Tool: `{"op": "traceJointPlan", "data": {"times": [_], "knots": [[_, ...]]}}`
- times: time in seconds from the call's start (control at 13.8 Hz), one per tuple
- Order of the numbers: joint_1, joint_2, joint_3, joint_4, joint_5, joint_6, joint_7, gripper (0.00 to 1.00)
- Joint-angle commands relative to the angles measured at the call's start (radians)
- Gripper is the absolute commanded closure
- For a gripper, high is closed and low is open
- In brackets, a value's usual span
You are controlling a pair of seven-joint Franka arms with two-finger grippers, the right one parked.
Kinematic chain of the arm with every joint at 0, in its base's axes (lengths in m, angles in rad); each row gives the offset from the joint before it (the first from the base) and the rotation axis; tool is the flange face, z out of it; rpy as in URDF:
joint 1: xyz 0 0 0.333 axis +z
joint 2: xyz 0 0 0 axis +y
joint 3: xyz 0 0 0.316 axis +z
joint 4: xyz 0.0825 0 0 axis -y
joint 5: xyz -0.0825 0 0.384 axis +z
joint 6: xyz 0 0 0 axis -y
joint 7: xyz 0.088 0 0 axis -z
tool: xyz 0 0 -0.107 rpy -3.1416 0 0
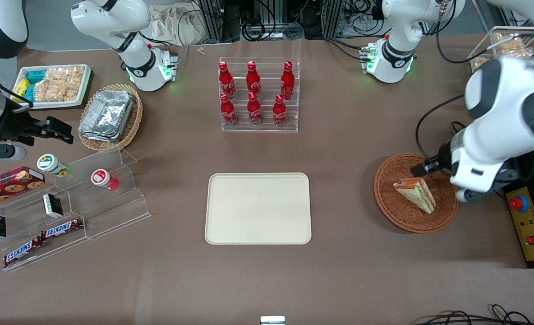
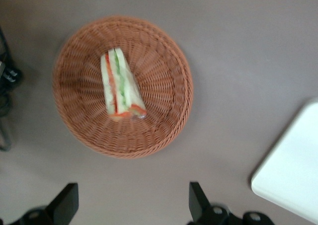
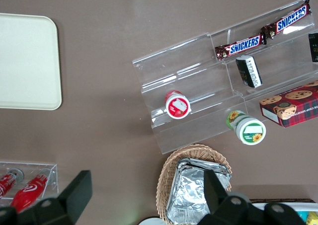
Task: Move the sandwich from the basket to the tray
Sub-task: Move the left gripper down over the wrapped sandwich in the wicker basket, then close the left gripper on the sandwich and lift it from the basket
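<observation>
Wicker basket (image 2: 122,86) holds the sandwich (image 2: 120,85); the gripper (image 2: 131,205) hovers above, fingers spread, needing descent before reaching the tray (image 1: 258,208).

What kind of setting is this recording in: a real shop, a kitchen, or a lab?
Most likely a lab bench staged as a snack counter: cola bottles in an acrylic rack, Snickers bars on clear steps, loose cables. The open gripper hovers above the sandwich in the basket, the tray bare.
</observation>
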Motion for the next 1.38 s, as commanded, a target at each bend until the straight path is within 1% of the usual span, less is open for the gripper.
{"op": "traceJointPlan", "data": {"times": [0.0, 0.07, 0.29, 0.36, 0.51, 0.73, 0.8, 0.87, 0.95, 1.02, 1.09, 1.24, 1.31], "knots": [[0.009, 0.017, 0.009, -0.178, 0.016, 0.211, -0.177, 0.00], [0.011, 0.043, 0.026, -0.200, 0.019, 0.251, -0.217, 0.00], [0.016, 0.112, 0.041, -0.214, 0.097, 0.285, -0.298, 0.00], [0.016, 0.131, 0.054, -0.217, 0.108, 0.306, -0.329, 0.00], [0.016, 0.151, 0.071, -0.237, 0.109, 0.343, -0.352, 0.00], [0.019, 0.169, 0.080, -0.291, 0.109, 0.444, -0.358, 0.00], [0.017, 0.178, 0.097, -0.298, 0.109, 0.466, -0.358, 0.00], [0.017, 0.181, 0.103, -0.300, 0.108, 0.478, -0.358, 0.15], [0.019, 0.185, 0.103, -0.298, 0.108, 0.483, -0.358, 0.53], [0.019, 0.185, 0.104, -0.298, 0.108, 0.483, -0.358, 0.78], [0.019, 0.182, 0.104, -0.298, 0.109, 0.483, -0.354, 0.88], [0.023, 0.160, 0.106, -0.294, 0.109, 0.471, -0.342, 0.99], [0.023, 0.124, 0.104, -0.289, 0.108, 0.452, -0.334, 1.00]]}}
